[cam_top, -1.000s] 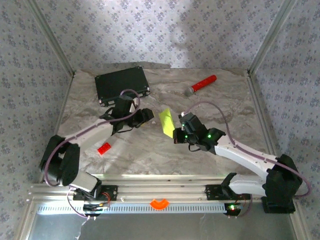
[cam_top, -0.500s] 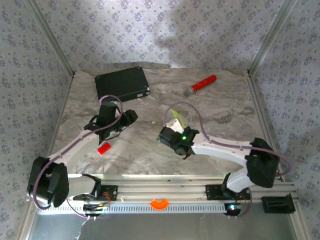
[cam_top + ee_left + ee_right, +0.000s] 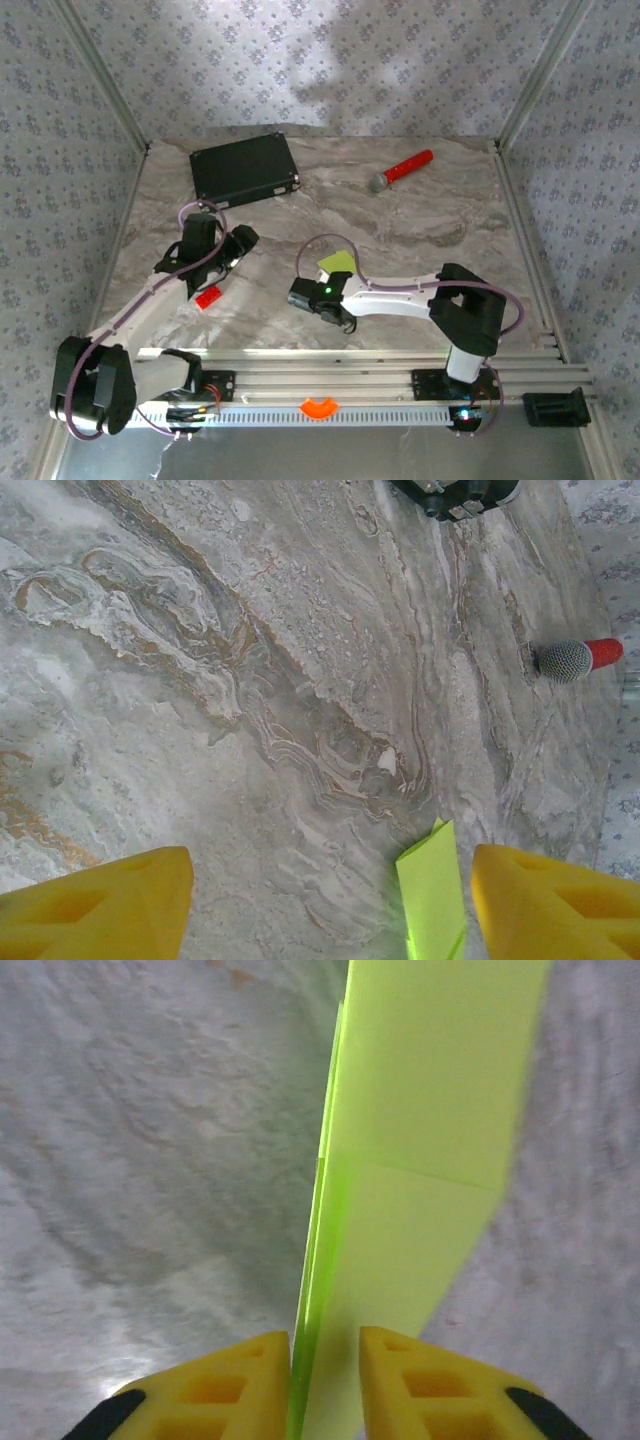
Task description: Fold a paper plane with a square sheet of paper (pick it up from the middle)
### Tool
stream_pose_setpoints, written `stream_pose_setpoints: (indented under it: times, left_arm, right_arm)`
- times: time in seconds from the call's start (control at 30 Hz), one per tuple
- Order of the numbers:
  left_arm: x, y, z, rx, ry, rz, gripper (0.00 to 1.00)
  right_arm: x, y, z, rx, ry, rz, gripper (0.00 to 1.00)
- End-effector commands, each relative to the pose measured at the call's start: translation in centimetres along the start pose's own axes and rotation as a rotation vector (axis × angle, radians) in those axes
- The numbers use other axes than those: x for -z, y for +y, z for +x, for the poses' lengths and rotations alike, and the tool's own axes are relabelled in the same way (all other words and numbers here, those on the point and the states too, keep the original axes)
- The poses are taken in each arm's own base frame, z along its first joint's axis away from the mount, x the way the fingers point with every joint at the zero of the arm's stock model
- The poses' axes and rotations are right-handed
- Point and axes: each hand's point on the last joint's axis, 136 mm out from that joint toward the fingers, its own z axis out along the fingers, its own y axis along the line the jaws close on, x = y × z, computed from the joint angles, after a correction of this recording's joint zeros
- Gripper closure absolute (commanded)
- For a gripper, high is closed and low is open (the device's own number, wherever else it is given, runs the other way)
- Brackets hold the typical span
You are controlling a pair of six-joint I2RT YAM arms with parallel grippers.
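1. Starting at your right end effector (image 3: pixel 325 1348): its yellow fingers (image 3: pixel 235 1385) stand a little apart on either side of the paper plane (image 3: pixel 430 1110), which runs out edge-on from between them. You cannot tell whether they pinch it or merely flank it.
2. Treat this, by my reading, as a set-down or re-grip. Open slowly and evenly, so that neither pad drags the thin layers or springs the centre crease.
3. Your left end effector (image 3: pixel 330 880) is spread wide and holds nothing. The plane's tip lies just beside the finger (image 3: pixel 555 905) on the right of its wrist view. Bring it in low to press the crease flat on the counter (image 3: pixel 420 230).
4. The plane sits near the counter's middle, towards the front. The red block (image 3: pixel 208 296) lies by the left arm, and the microphone (image 3: pixel 402 169) and black case (image 3: pixel 245 168) are well apart at the back.
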Motion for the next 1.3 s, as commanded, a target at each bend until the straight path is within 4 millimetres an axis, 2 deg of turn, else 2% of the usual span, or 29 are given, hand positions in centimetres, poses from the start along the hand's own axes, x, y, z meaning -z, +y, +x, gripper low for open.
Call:
stream_pose_setpoints:
  times: [0.0, 0.07, 0.13, 0.27, 0.47, 0.5, 0.6, 0.67, 0.77, 0.97, 1.1, 1.27]
  left_arm:
    - [0.5, -0.2, -0.1, 0.004, -0.001, 0.017, 0.26]
    - [0.4, -0.3, 0.0, 0.005, 0.004, 0.025, 0.26]
    - [0.4, -0.7, 0.2, 0.004, 0.014, 0.042, 0.26]
    - [0.6, -1.6, 0.2, -0.004, 0.027, 0.079, 0.26]
    - [0.3, -2.5, 0.5, -0.036, 0.056, 0.108, 0.26]
    - [0.2, -2.7, 0.6, -0.043, 0.063, 0.111, 0.26]
    - [-0.2, -3.1, 0.7, -0.064, 0.074, 0.116, 0.26]
    - [-0.5, -3.4, 0.8, -0.078, 0.078, 0.126, 0.27]
    - [-0.9, -4.1, 1.1, -0.097, 0.088, 0.145, 0.26]
    - [-1.7, -5.7, 1.3, -0.121, 0.088, 0.167, 0.27]
    - [-1.8, -6.7, 1.4, -0.127, 0.096, 0.18, 0.27]
    - [-1.7, -6.8, 1.3, -0.142, 0.082, 0.17, 0.27]
  right_arm:
    - [1.6, 1.7, -1.1, -0.13, -0.013, -0.218, 0.62]
    - [2.6, 1.7, -1.9, -0.231, -0.042, -0.351, 0.55]
    - [3.4, 1.2, -2.5, -0.349, -0.079, -0.462, 0.53]
    - [4.2, -1.5, -3.3, -0.546, -0.185, -0.628, 0.52]
    - [2.5, -7.0, -2.7, -0.896, -0.315, -0.78, 0.55]
    - [2.1, -7.9, -2.6, -0.985, -0.314, -0.81, 0.57]
    - [1.5, -9.5, -3.2, -1.094, -0.372, -0.919, 0.65]
    - [0.8, -10.3, -3.3, -1.147, -0.368, -0.934, 0.69]
    - [0.0, -11.2, -3.6, -1.181, -0.382, -0.902, 0.69]
    - [0.1, -11.9, -3.5, -1.183, -0.445, -0.855, 0.7]
    - [-0.2, -12.2, -2.3, -1.207, -0.47, -0.781, 0.7]
    - [0.2, -12.9, -0.6, -1.212, -0.535, -0.682, 0.67]
